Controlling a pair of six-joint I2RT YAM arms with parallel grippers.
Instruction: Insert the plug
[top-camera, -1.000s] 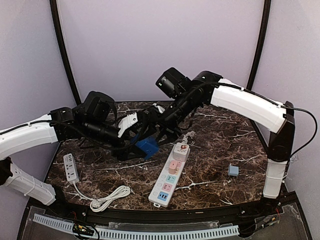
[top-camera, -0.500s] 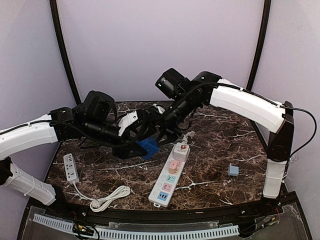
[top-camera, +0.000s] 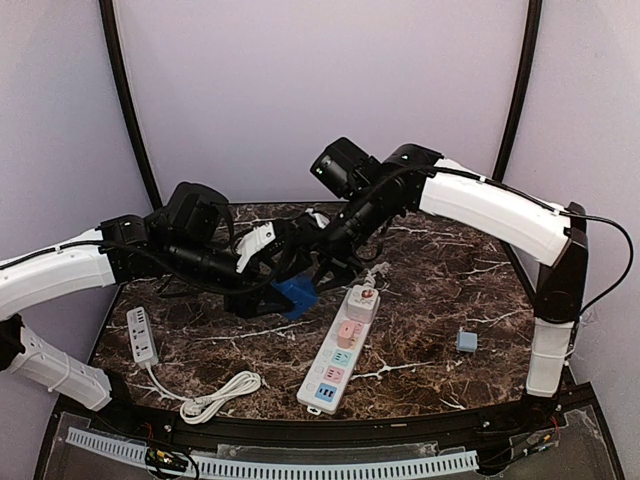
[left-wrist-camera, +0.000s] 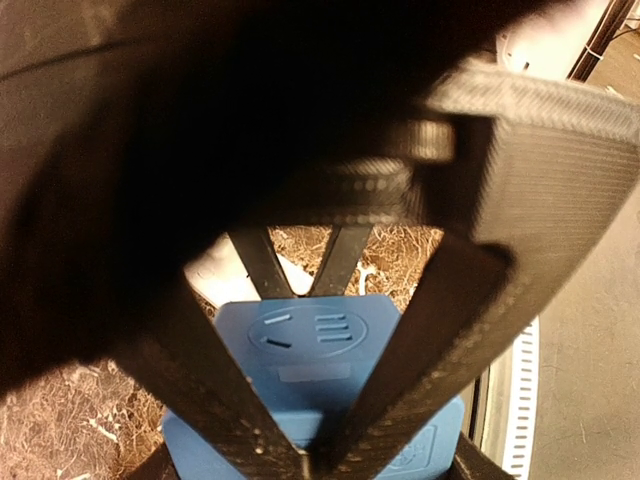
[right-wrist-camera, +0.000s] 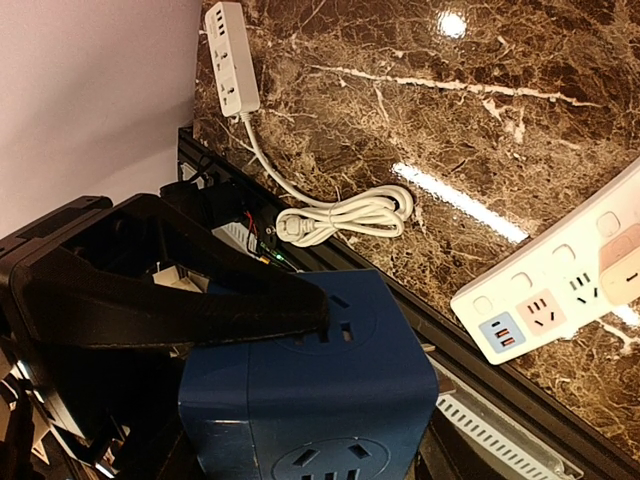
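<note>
Peering along my left wrist, I see my left gripper's (left-wrist-camera: 305, 458) ribbed black fingers (left-wrist-camera: 210, 390) narrowed to a V across the glossy blue socket cube (left-wrist-camera: 310, 345), which sits over the veined marble table (top-camera: 430, 280). My right wrist and the top view show the white power strip (right-wrist-camera: 560, 290). My right gripper grips the cube too.

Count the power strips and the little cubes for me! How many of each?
Power strips: 2, the long power strip and the small power strip.
Cubes: 2, the dark blue cube and the pale blue cube.
Total: 4.
</note>
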